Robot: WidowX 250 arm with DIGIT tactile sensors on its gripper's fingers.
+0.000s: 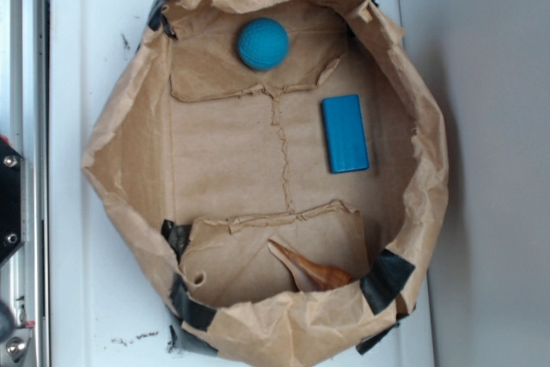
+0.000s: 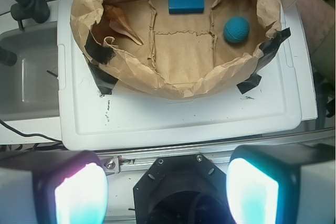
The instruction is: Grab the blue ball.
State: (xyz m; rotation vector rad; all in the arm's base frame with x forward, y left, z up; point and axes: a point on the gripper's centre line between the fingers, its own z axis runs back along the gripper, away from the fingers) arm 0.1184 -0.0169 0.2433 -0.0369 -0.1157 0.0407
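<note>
- Blue ball (image 1: 263, 44) untouched, resting on the floor of the brown paper bag (image 1: 137, 109) near the 12 o'clock wall in the exterior view.
- Nothing done yet, judging by the layout: approach, descent and closing all left.
- Jaws of the gripper (image 2: 167, 190) spread wide, empty, well back from the bag over the counter edge in the wrist view.
- Blue block (image 1: 345, 133) near the ball at 4 o'clock, apart from it; likely no hindrance.
- Brown shell-like object (image 1: 311, 272) far off at 6 o'clock.
- Crumpled raised bag rim close behind the ball; probably to be cleared from above.
- White tray lid (image 2: 178, 124) under the bag.
</note>
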